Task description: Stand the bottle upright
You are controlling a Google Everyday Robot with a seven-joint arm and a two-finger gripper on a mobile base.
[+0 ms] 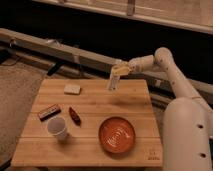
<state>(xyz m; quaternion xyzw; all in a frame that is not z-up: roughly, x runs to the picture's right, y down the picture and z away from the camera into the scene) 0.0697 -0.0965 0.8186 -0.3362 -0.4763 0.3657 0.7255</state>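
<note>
The bottle is small and pale, and it hangs nearly upright, slightly tilted, just above the back edge of the wooden table, right of centre. My gripper reaches in from the right on the white arm and is shut on the bottle's top end. The bottle's cap is hidden by the gripper. The bottle's base is clear of the wood.
On the table are a pale rectangular block at back left, a brown bar, a small red object, a white paper cup at front left and an orange plate at front right. A rail runs behind the table.
</note>
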